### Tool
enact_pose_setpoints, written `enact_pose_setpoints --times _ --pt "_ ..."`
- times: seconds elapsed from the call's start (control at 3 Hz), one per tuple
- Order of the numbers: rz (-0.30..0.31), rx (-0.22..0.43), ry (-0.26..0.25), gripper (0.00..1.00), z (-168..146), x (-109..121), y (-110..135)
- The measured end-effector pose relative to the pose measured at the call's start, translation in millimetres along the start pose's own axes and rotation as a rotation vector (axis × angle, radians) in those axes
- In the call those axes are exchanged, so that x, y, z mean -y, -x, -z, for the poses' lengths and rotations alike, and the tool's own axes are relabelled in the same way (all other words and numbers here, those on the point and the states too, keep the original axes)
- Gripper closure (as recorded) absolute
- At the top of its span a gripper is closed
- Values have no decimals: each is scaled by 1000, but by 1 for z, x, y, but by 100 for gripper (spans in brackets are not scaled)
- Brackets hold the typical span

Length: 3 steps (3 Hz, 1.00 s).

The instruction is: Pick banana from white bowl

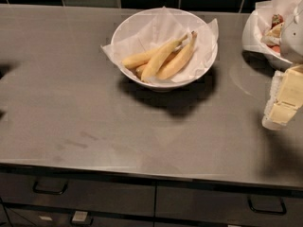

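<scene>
The white bowl (137,30) with a crinkled white paper liner stands at the back middle of the steel counter. Several yellow bananas (161,59) lie in it, stems pointing up and to the right. My gripper (283,100) shows at the right edge of the camera view, with pale yellow pads, well to the right of the bowl and a little nearer the front. It holds nothing that I can see.
A second white bowl (253,34) with paper and red berries stands at the back right, partly behind my arm. The grey steel counter (94,122) has a front edge with drawers and handles (49,189) below. Dark tiles line the back wall.
</scene>
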<state>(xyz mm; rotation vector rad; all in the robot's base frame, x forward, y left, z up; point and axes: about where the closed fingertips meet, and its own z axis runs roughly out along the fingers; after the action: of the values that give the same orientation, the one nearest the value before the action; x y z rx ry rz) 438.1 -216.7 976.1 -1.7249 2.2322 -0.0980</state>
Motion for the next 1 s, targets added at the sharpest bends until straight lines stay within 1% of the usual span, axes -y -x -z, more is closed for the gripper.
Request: enact_pose_setpoints --times 0.33,0.67,1.0 --pt "0 0 0 0 0 0 0" --pt "20 -1 -6 0 2 3 5" --pt "80 32 0 0 1 17 24"
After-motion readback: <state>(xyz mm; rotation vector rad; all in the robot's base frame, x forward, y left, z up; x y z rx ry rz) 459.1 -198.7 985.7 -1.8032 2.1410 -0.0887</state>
